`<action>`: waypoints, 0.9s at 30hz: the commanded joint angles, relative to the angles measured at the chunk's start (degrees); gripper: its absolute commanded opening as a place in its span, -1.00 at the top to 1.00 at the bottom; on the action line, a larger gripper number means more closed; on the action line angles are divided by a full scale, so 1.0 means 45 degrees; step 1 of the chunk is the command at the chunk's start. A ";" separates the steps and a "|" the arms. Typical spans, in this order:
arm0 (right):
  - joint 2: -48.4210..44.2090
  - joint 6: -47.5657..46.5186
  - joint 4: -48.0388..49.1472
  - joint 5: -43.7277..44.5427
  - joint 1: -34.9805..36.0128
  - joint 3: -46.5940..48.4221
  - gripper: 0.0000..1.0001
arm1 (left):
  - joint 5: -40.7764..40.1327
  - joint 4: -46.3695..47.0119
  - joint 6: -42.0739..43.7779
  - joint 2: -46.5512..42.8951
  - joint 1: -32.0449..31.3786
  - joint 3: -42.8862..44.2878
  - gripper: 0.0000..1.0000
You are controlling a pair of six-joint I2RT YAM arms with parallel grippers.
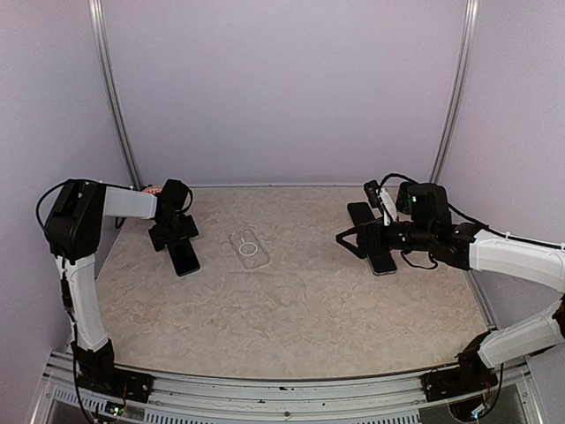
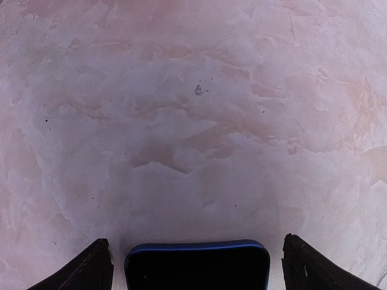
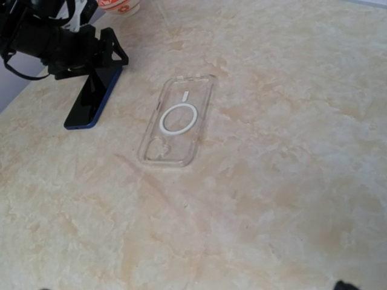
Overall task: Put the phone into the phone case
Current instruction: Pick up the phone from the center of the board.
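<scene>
The phone [image 1: 185, 258], dark with a blue edge, lies flat on the table at the left. My left gripper [image 1: 174, 234] is low over its far end. In the left wrist view the phone [image 2: 197, 266] sits between the two black fingers [image 2: 91, 269], with a gap on each side; the jaws are open and do not touch it. The clear phone case [image 1: 249, 248] with a white ring lies flat mid-table, right of the phone, and it also shows in the right wrist view [image 3: 176, 124]. My right gripper [image 1: 364, 237] stands open at the right, empty, pointing toward the case.
A red-and-white cup [image 3: 119, 6] stands behind the left gripper at the table's back left. Metal frame posts [image 1: 115, 97] rise at both back corners. The marbled tabletop [image 1: 291, 309] stretches between the case and the arm bases.
</scene>
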 commanded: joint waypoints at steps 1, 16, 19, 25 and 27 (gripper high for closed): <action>-0.0080 0.0101 0.0287 0.0061 0.0151 -0.0170 -0.99 | 0.0593 -0.0856 -0.0495 -0.0066 -0.0022 -0.0560 -0.91; -0.0438 0.0051 0.0118 0.0215 0.0168 -0.0229 -0.99 | 0.0811 -0.1461 -0.0253 0.0615 -0.0663 -0.0727 -0.69; -0.0535 -0.0007 0.0023 0.0296 0.0173 -0.0225 -0.99 | 0.1169 -0.1301 -0.0323 0.0478 -0.0668 -0.1162 -0.56; -0.0705 0.0003 0.0033 0.0320 0.0168 -0.0180 -0.99 | 0.1951 -0.0727 -0.0641 -0.0430 -0.0780 -0.2568 -0.39; -0.0708 0.0003 -0.0018 0.0290 0.0162 -0.0110 -0.99 | 0.2030 -0.0641 -0.0808 -0.0738 -0.0917 -0.2931 -0.39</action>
